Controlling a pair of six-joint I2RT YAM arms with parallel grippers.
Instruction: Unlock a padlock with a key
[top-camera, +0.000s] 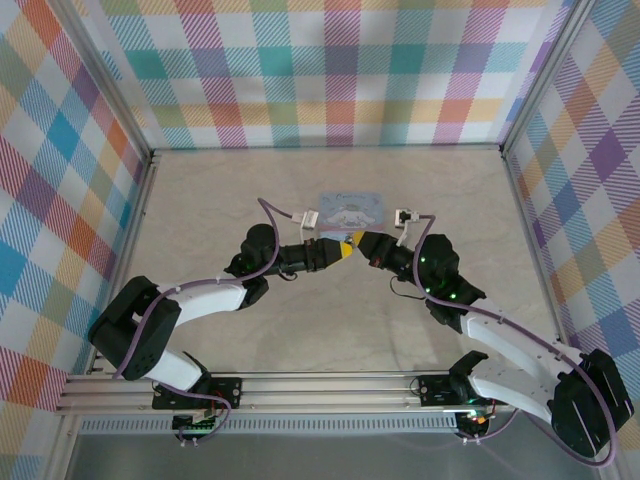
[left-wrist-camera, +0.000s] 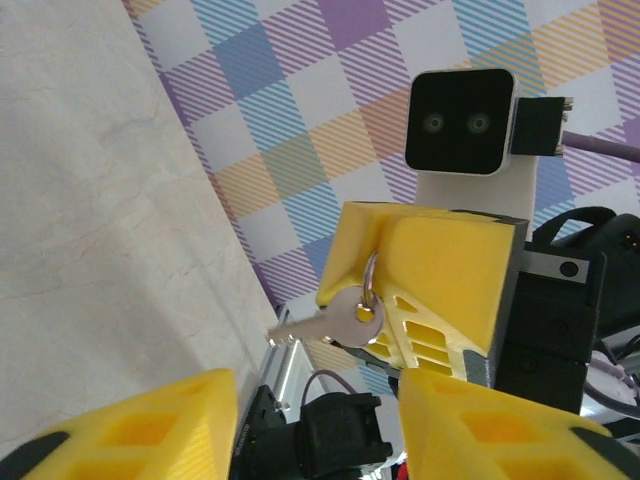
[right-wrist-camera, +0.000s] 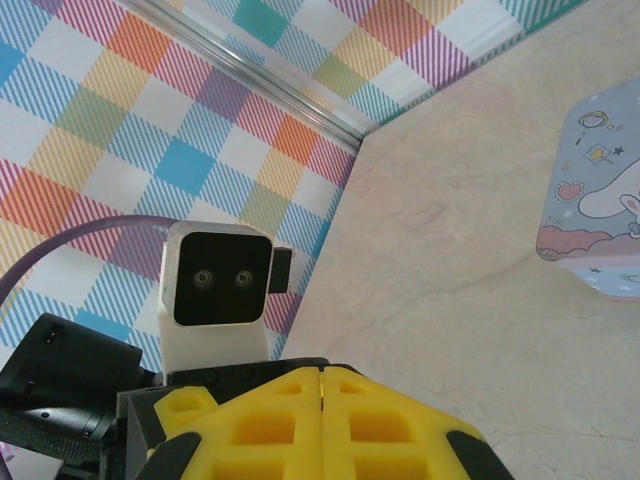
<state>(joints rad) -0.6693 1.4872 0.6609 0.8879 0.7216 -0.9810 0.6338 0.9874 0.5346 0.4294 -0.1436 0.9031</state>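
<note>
The right claw is clenched, its fingers pressed flat together on the ring of the key. The key hangs free at the fingertips with its blade extending sideways. The left claw stands parted, grasps nothing and sits just short of the key. Both arms reach inward above the surface. Their tips nearly meet just in front of the pale blue tin.

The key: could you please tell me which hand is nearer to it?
Right. The right hand pinches the ring of the key, which hangs at its tip. The left hand is open, facing the key across a gap.
</note>
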